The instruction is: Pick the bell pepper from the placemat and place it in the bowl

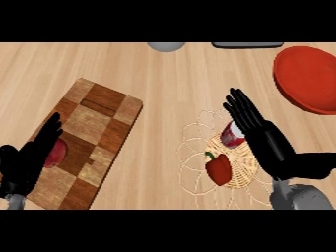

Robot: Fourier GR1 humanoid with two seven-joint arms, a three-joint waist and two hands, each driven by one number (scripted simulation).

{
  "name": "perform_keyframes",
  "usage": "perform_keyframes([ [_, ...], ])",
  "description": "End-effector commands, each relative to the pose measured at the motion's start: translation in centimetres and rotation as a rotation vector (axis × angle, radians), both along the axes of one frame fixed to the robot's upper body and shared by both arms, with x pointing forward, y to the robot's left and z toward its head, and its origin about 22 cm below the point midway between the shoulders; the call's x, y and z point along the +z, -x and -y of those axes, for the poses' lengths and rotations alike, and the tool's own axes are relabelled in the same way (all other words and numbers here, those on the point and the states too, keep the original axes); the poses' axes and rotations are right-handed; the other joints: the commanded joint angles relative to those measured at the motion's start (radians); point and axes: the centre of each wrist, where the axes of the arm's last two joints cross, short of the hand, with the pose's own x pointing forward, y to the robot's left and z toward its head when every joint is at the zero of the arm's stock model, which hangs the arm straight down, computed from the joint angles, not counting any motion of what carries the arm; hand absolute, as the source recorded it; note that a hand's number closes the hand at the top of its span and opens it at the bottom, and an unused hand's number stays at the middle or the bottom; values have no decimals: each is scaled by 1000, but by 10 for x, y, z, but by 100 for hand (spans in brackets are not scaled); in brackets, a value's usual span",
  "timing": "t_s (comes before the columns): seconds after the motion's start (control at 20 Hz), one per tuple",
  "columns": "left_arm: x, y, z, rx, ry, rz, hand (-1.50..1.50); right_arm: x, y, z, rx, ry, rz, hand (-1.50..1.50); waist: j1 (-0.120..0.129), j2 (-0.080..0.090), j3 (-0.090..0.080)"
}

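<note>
A: Right, before you move, look at where things sit. The bell pepper (218, 168) lies on the woven placemat (199, 135), stem toward the top left, and just beyond it on the same mat is a red-and-white can (232, 135).

B: And your right hand (266, 140)?

A: Above the mat's right side, fingers straight and together, thumb out toward the right edge, holding nothing. It partly hides the can, so you cannot see how close can and pepper really are.

B: So the can is the worry?

A: I'd say so. If you close from this angle, your fingers may catch the can instead, or knock it into the pepper and roll the pepper off the mat. The pepper's rounded sides could also slip out of a sideways pinch.

B: Then the carry?

A: The red bowl (315, 78) is well apart, at the upper right. Come in low and you may clip its rim.

B: Your left hand (26, 165)?

A: Open, resting over the checkered cutting board (101, 125), beside a reddish thing (56, 152) I cannot identify. Leave it there.
</note>
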Motion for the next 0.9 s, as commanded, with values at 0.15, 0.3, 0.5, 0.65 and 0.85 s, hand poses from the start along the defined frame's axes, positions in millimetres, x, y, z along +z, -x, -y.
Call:
perform_keyframes([
  [0.15,58,-36,-15,35,28,332,0,23,17,-78,436,2,101,-150,60,-8,5],
  [0.3,55,-38,-8,69,54,343,0,75,-2,-52,345,468,459,-150,21,-79,-15],
  [0.5,74,-47,-22,131,97,447,0,23,57,-91,150,295,508,-150,-6,-16,6],
  [0.65,80,-61,-25,127,108,455,0,-1,94,-81,210,365,570,-150,-7,-6,7],
  [0.85,60,-52,-24,124,98,464,0,30,107,-61,149,563,644,-150,3,-7,5],
])
